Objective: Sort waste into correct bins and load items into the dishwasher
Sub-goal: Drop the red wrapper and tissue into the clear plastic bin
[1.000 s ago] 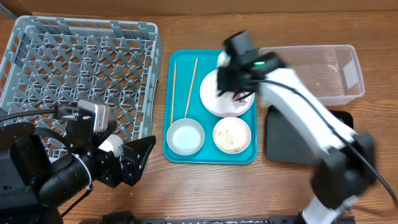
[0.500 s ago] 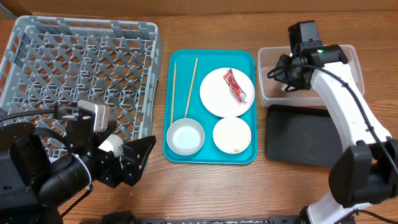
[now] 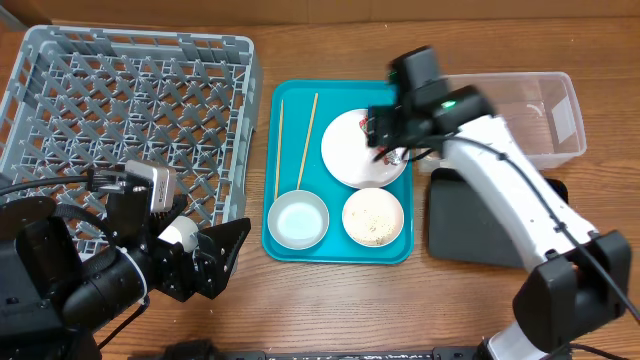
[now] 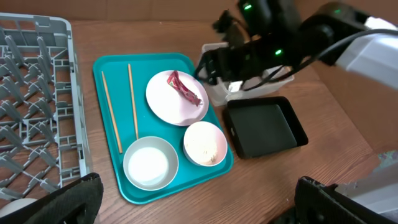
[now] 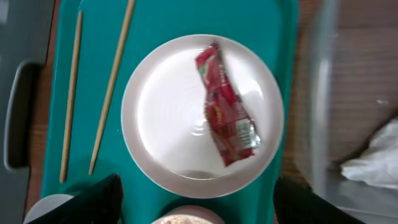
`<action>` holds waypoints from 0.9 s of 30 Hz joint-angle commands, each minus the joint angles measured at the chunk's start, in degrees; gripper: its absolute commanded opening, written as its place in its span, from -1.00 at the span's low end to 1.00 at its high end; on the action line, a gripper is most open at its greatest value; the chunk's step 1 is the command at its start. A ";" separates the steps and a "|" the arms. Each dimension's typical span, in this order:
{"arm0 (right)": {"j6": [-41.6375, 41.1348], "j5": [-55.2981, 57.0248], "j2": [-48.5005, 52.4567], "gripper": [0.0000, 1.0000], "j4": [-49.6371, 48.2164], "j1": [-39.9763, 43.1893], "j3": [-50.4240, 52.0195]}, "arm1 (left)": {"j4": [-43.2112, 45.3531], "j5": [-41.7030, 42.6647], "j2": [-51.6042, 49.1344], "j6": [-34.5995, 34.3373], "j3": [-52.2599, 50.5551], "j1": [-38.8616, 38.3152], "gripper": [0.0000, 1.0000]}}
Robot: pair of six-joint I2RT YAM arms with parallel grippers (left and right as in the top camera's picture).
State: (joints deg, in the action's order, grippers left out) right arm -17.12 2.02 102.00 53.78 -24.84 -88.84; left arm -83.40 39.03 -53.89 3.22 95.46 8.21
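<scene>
A red snack wrapper (image 5: 227, 107) lies on the big white plate (image 5: 168, 118) on the teal tray (image 3: 340, 247). My right gripper (image 5: 199, 208) hovers open above the plate's near rim with nothing between its fingers; from overhead the right gripper (image 3: 390, 140) covers part of the plate (image 3: 345, 150). A crumpled white paper scrap (image 5: 373, 158) sits in the clear tub (image 3: 530, 115). Two chopsticks (image 3: 279, 150) lie left of the plate. One bowl (image 3: 298, 220) is empty, the other bowl (image 3: 373, 216) holds rice-like grains. My left gripper (image 4: 199, 205) stands wide open at the front left.
The grey dish rack (image 3: 125, 110) fills the back left. A black tray (image 3: 480, 225) lies right of the teal tray, in front of the clear tub, partly under my right arm (image 3: 500, 180). Bare wood runs along the front of the table.
My right arm swung from the plate to the clear tub and back over the plate. Its jaws opened on the way. The left arm has stayed still.
</scene>
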 commanded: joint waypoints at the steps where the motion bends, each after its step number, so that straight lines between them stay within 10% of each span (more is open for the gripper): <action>1: 1.14 8.33 4.85 0.58 -1.95 -0.94 -1.11 | -0.04 0.79 -0.09 1.07 1.03 -0.37 1.00; 9: 3.48 8.37 16.59 0.47 -6.05 -0.17 -1.11 | -0.04 0.79 -0.09 1.09 1.03 -0.37 0.99; 14: 3.43 4.94 19.28 -0.57 -4.79 -0.28 -1.14 | -0.04 0.79 -0.09 1.07 1.03 -0.37 0.99; 17: 3.19 2.86 18.12 -0.87 -3.30 -0.28 -1.84 | -0.04 0.79 -0.09 1.07 1.03 -0.37 1.00; 27: -0.02 2.19 4.44 -0.92 2.14 -0.07 -3.61 | -0.04 0.79 -0.09 1.07 1.03 -0.37 1.00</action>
State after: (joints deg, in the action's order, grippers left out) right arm -15.25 4.67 114.30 55.53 -25.17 -90.00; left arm -83.40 39.03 -53.89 3.40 95.53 8.21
